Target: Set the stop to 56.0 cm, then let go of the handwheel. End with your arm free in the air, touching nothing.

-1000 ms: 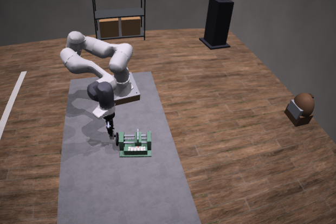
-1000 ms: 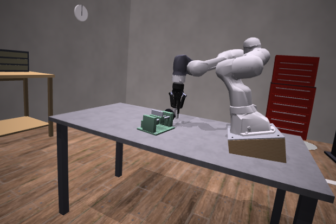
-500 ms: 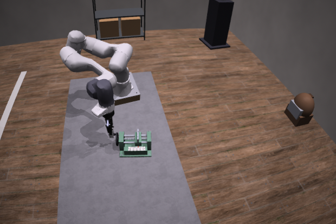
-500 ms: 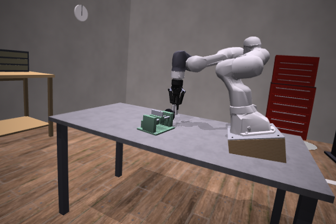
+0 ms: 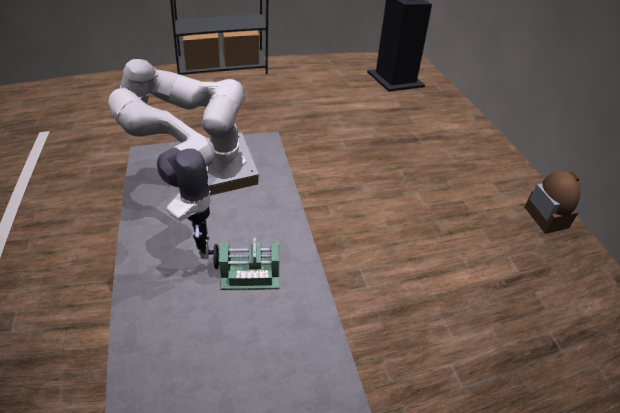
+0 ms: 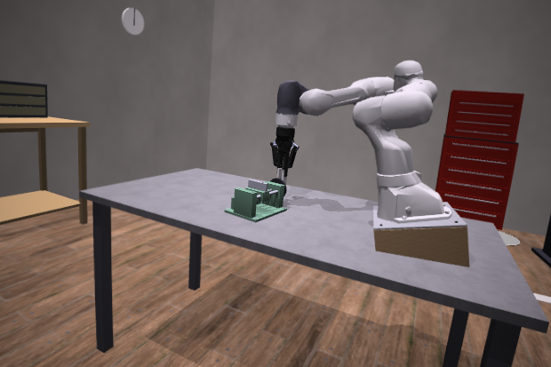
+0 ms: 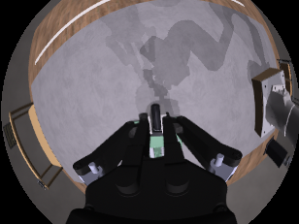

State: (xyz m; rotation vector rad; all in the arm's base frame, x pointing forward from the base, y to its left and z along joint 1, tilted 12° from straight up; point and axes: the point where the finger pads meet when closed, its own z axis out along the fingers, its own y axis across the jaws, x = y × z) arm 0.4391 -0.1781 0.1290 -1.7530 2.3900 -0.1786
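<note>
The green stop fixture (image 5: 225, 267) (image 6: 244, 203) stands on the grey table. Its black handwheel (image 5: 216, 256) is upright on the side nearest the arm. The stop carriage (image 5: 255, 258) (image 6: 258, 184) with a grey plate sits on the rods, a little past mid-span away from the wheel. A white scale (image 5: 245, 274) with a small red mark lies below it; its figures are too small to read. My gripper (image 5: 203, 252) (image 6: 282, 173) (image 7: 155, 111) points down beside the wheel, shut on the wheel's black crank handle (image 7: 155, 112). The fingers partly hide the fixture in the wrist view.
The grey table (image 5: 225, 347) (image 6: 178, 202) carries the fixture and the arm's base block (image 5: 235, 183) (image 6: 419, 244) (image 7: 259, 106). A shelf rack (image 5: 220, 24), a black pedestal (image 5: 403, 42) and a red tool cabinet (image 6: 481, 157) stand away from the table.
</note>
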